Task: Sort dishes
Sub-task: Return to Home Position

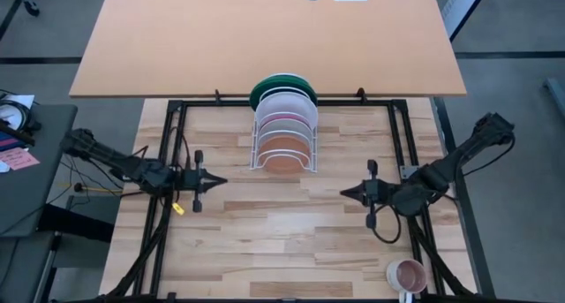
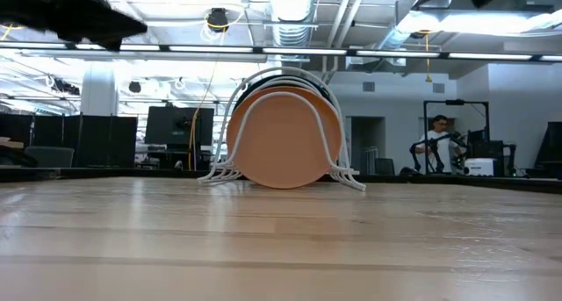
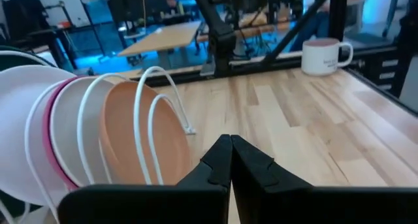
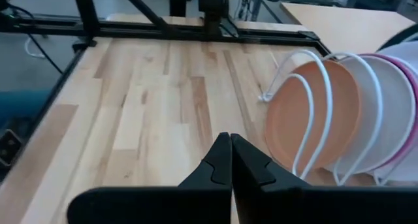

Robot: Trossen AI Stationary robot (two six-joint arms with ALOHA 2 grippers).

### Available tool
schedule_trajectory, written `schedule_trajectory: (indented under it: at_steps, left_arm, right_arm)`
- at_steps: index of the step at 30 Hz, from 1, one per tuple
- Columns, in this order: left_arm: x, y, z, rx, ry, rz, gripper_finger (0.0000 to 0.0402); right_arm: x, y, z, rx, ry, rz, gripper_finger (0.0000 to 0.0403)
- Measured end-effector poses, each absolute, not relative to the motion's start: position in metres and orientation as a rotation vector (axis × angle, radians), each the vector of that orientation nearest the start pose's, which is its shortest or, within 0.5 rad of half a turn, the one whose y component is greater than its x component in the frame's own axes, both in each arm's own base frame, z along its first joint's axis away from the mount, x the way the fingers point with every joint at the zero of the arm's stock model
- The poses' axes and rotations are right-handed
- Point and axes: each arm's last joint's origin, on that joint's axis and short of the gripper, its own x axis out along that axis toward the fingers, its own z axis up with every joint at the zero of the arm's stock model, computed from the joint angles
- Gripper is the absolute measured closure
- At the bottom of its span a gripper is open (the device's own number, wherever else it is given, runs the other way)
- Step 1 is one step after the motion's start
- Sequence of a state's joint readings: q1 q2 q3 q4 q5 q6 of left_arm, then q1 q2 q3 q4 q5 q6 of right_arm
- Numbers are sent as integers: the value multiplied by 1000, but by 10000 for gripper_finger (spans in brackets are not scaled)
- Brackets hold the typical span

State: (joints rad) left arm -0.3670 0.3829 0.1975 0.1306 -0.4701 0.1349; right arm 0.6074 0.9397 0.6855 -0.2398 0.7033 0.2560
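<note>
Five plates stand on edge in a white wire rack [image 1: 282, 148] at the table's far middle. The terracotta plate [image 1: 282, 155] is nearest, then a white plate, the magenta plate [image 1: 284, 119], another white plate [image 1: 287, 102] and the dark green plate [image 1: 278, 80] at the back. The low view shows the terracotta plate [image 2: 283, 136] face-on behind the wires. My left gripper [image 1: 221, 181] hovers shut to the rack's near left; my right gripper [image 1: 344, 193] hovers shut to its near right. Both point toward the table's middle and touch nothing. The wrist views show the shut fingers [image 3: 230, 160] [image 4: 230, 157] and the rack beside them.
A small white mug with a pink inside [image 1: 408, 275] stands near the table's near right corner, also seen in the left wrist view as the mug [image 3: 324, 55]. A black frame [image 1: 172, 126] borders the wooden table. A larger desk [image 1: 265, 29] lies beyond the far edge. A person [image 2: 436, 143] is far off in the room.
</note>
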Motion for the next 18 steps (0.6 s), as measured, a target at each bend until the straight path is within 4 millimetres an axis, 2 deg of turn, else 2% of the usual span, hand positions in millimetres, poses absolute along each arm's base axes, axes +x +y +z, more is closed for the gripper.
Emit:
schedule_trajectory:
  at_steps: [5, 11, 18]
  left_arm:
    - [106, -21, 198, 144, 30, 133, 401]
    - [93, -12, 194, 107, -25, 156, 401]
    - [92, -9, 184, 76, 3, 167, 401]
  right_arm:
    - [175, 89, 244, -44, 367, -150, 401]
    - [174, 79, 211, -12, 375, -121, 401]
    - [175, 64, 189, 48, 351, -104, 401]
